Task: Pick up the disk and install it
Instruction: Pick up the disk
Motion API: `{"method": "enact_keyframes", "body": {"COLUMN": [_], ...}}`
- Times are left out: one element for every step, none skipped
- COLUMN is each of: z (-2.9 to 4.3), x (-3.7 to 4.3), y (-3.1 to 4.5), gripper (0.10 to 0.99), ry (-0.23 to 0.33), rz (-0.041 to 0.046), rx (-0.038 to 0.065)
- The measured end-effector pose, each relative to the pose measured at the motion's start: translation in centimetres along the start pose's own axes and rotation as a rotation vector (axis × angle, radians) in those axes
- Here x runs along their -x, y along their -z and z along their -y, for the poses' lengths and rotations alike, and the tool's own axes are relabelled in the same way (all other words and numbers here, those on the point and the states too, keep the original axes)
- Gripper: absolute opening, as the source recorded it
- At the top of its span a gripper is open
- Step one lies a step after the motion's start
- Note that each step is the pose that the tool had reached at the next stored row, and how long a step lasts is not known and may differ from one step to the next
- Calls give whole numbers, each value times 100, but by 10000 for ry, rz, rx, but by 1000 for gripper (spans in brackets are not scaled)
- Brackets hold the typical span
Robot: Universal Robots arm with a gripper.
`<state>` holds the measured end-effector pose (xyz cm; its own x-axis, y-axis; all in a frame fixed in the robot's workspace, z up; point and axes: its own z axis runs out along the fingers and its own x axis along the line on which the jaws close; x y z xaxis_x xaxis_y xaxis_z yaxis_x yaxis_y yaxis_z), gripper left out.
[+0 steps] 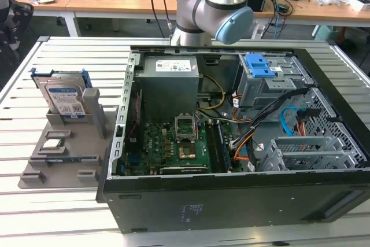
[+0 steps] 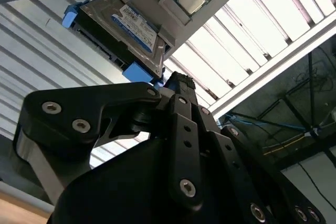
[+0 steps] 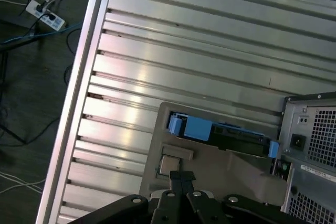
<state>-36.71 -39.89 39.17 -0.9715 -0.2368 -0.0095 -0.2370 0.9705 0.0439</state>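
Observation:
The disk [image 1: 65, 99], a silver drive with a white-and-blue label in a bright blue bracket, stands on edge in a grey holder [image 1: 69, 148] on the exterior view's left of the computer case. Both wrist views look down on it: its label side [image 2: 123, 22] in the second and its blue bracket edge [image 3: 220, 132] in the first. My gripper [image 2: 176, 80] hangs above the holder, apart from the disk. Its black fingers are shut together with nothing between them, and the tip [image 3: 181, 176] is well away from the holder's small square chip [image 3: 169, 164].
An open black computer case [image 1: 231, 120] lies on the slatted aluminium table [image 1: 69, 56], with a motherboard, a power supply [image 1: 170, 82] and a grey drive cage topped by a blue latch [image 1: 259, 66]. Beyond the table edge the floor carries a power strip [image 3: 46, 15] and cables.

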Motion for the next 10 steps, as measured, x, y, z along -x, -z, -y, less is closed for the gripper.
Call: {"method": "enact_keyframes", "body": {"z": [0, 0, 0, 0, 0, 0, 0, 0, 0, 0], "x": [0, 0, 0, 0, 0, 0, 0, 0, 0, 0], "y": [0, 0, 0, 0, 0, 0, 0, 0, 0, 0], "gripper": [106, 106, 106, 106, 106, 106, 106, 106, 106, 106], "ry": [154, 265, 456, 656, 797, 916, 1103, 1216, 1334, 1568], "rz": [-7, -12, -20, -29, -35, -41, -49, -54, -58, -70], "rx": [2, 2, 4, 6, 7, 9, 10, 12, 13, 15]}}
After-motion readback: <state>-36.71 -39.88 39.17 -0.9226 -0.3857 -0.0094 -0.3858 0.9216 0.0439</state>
